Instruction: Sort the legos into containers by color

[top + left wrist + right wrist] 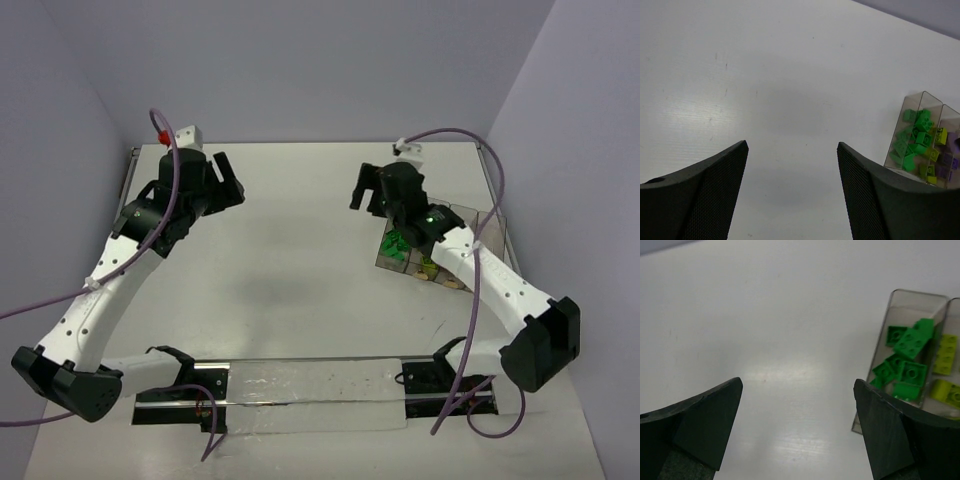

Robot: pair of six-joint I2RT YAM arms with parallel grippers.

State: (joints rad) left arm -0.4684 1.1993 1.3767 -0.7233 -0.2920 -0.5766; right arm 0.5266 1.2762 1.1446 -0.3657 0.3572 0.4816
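No readable txt, labels, brands or nos. in any view

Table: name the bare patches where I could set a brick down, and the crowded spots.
The table is bare across its broad middle, between the left gripper and the right gripper, down to the arm bases. Crowded: the right side, where the containers of green legos sit under the right arm.

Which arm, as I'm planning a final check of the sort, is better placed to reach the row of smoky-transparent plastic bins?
Likely right. The right gripper, open and empty, hangs beside the smoky-transparent plastic bins on its side of the white table; the left gripper, also open, sits far across it.
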